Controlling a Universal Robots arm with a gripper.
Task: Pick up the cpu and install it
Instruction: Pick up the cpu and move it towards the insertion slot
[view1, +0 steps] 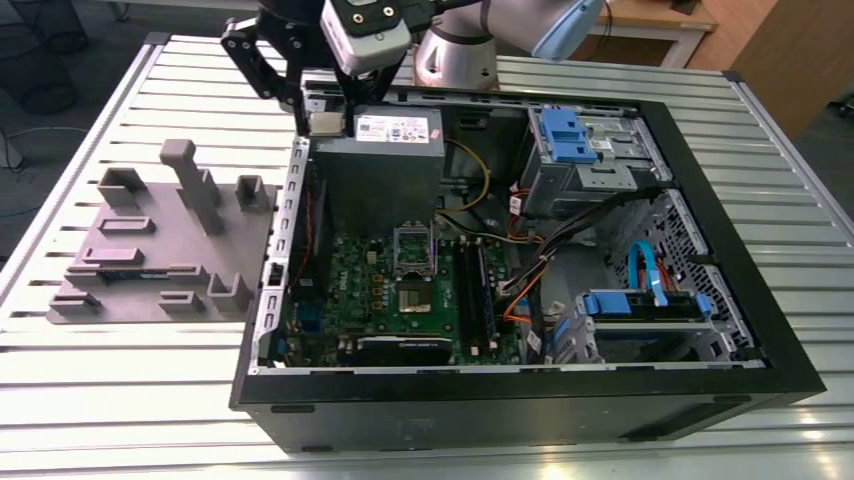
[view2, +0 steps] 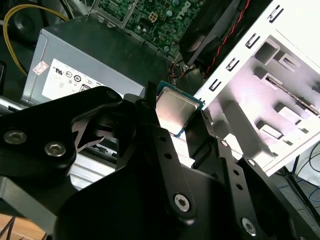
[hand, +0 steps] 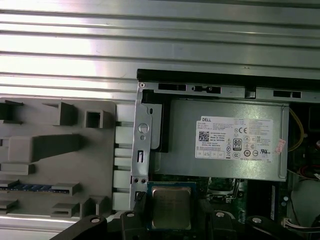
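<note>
Slatted aluminium table (view1: 107, 400) under everything, pale and ribbed, catching glare along the near edge. Resting on it toward the exterior view's right, an open black computer case (view1: 534, 400). Just beside that, toward the exterior view's left, a grey plastic fixture block (view1: 160, 260) with upright posts. Gripping the cpu (view2: 172, 107) by two opposite edges in the narrow pincer (view2: 176, 116), silver top showing in both wrist views. Held in the air above the case's far left corner, over the labelled grey power supply (view1: 380, 160). Well apart from the green motherboard (view1: 387, 290) and its metal-framed socket (view1: 414, 298) nearer in. Beyond the table's far edge, dark floor (view1: 60, 60) at the left and wooden furniture (view1: 767, 50) at the right
</note>
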